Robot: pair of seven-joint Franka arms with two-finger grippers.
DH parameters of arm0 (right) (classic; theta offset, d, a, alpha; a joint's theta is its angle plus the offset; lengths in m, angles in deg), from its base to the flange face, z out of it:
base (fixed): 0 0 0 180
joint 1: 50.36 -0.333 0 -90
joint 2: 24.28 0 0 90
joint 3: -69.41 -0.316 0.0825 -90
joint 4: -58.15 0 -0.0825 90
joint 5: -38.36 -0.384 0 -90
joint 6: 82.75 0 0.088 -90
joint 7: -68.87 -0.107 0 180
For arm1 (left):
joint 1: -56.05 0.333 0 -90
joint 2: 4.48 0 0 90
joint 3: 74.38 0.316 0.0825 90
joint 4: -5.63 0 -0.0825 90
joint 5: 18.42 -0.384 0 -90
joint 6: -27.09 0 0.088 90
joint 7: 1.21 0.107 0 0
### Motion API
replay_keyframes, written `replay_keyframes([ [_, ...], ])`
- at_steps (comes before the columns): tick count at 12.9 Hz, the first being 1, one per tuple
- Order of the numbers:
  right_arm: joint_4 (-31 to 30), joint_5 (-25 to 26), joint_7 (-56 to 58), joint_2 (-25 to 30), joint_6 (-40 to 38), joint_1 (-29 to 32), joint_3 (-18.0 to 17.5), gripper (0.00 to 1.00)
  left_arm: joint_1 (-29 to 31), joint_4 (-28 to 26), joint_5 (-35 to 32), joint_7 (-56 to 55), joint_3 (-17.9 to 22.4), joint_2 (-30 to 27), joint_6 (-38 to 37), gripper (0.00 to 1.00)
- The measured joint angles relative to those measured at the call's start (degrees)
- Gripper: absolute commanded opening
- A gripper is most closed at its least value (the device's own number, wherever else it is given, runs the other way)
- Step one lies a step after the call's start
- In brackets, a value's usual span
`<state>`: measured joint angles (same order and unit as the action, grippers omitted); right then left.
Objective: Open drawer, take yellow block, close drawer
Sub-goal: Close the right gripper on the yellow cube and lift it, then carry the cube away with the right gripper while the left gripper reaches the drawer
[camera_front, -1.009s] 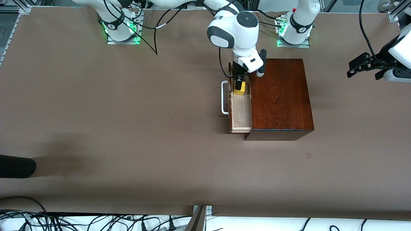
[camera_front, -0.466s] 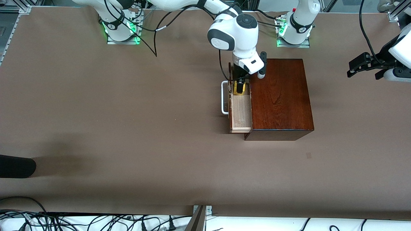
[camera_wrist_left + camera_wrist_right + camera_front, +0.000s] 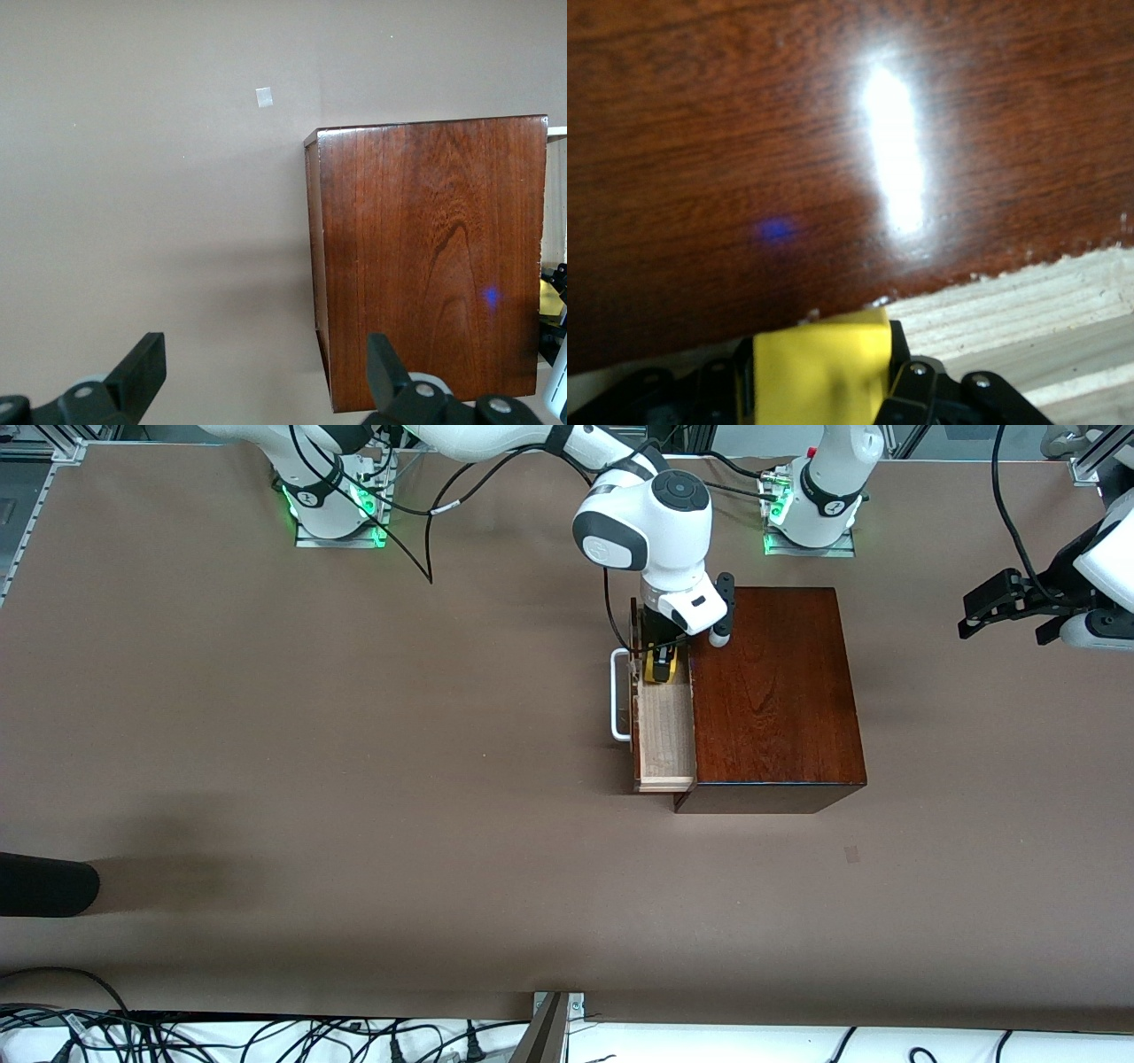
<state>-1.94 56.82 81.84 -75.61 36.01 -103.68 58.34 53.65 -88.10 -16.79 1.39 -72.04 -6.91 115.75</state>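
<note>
Grasp made on small bright yellow cube (image 3: 663, 666) inside pulled-out shallow pale-wood drawer (image 3: 664, 735), at the drawer end farthest from the front camera.

Right gripper (image 3: 660, 662) down in the drawer, clenched on the cube: black fingers (image 3: 908, 376) pressed against 2 opposite faces, seen close in right wrist view. Cube directly between the jaws, so lift likely straight up; glossy mahogany-coloured box (image 3: 769, 691) wall just beside the cube, white U-shaped bar handle (image 3: 619, 695) at the middle of the drawer front. Cube plain-faced, no long axis, about as wide as the gripper. Left gripper (image 3: 1001, 607) released, jaws apart, waiting well apart from the box over bare brown table (image 3: 354, 762). Right arm clearly nearer.
</note>
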Motion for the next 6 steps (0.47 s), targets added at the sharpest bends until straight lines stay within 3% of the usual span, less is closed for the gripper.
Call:
replay_keyframes([
  [3, 4.3, 0.0, 0.0, 1.8, -5.8, -0.3, -0.3, 0.00, -0.1, 0.0, 0.0, 0.0, -0.8, 0.0, 0.0, 1.00],
  [6, 6.9, 0.0, -1.2, 7.4, -10.2, -0.2, -0.8, 0.00, -0.1, 0.1, 0.0, 0.0, -0.8, 0.0, 0.0, 1.00],
])
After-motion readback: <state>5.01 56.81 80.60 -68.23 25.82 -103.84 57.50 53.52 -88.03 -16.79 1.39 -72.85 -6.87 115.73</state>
